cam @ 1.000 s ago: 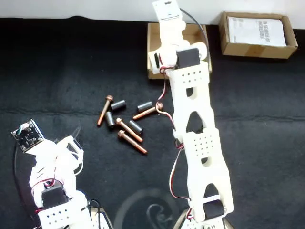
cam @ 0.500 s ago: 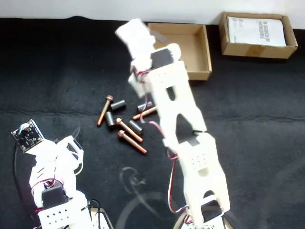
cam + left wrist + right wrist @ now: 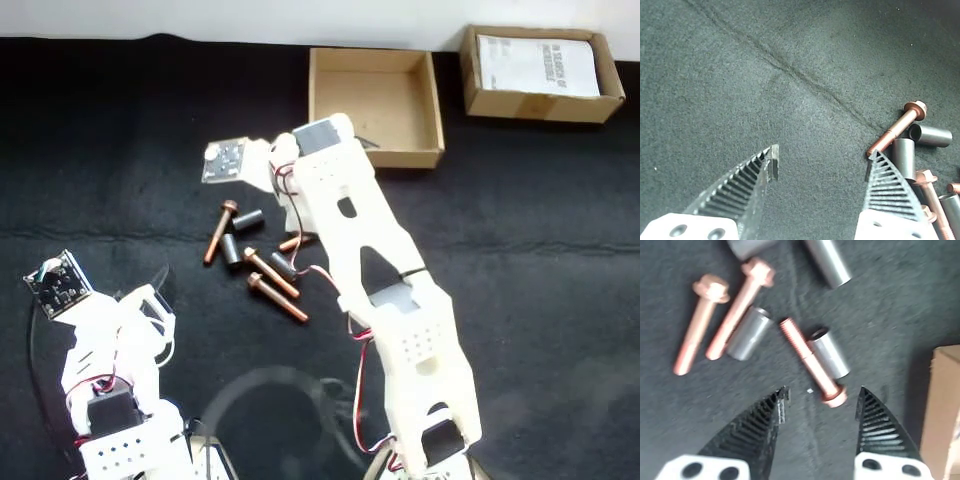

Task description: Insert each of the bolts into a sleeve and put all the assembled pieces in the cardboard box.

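Dark felt worktop (image 3: 540, 250), right claw (image 3: 823, 390) part open above a bolt (image 3: 810, 360) beside a sleeve (image 3: 829, 352), left claw (image 3: 823, 151) wide open

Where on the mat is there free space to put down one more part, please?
Free: the mat right of the right arm, below the boxes; also the far-left mat above the left arm. Crowded: bolts and sleeves by the right gripper.

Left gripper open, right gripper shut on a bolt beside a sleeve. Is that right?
No. The right gripper is open, not shut; the right wrist view shows the bolt lying free beside the sleeve. The left gripper is open.
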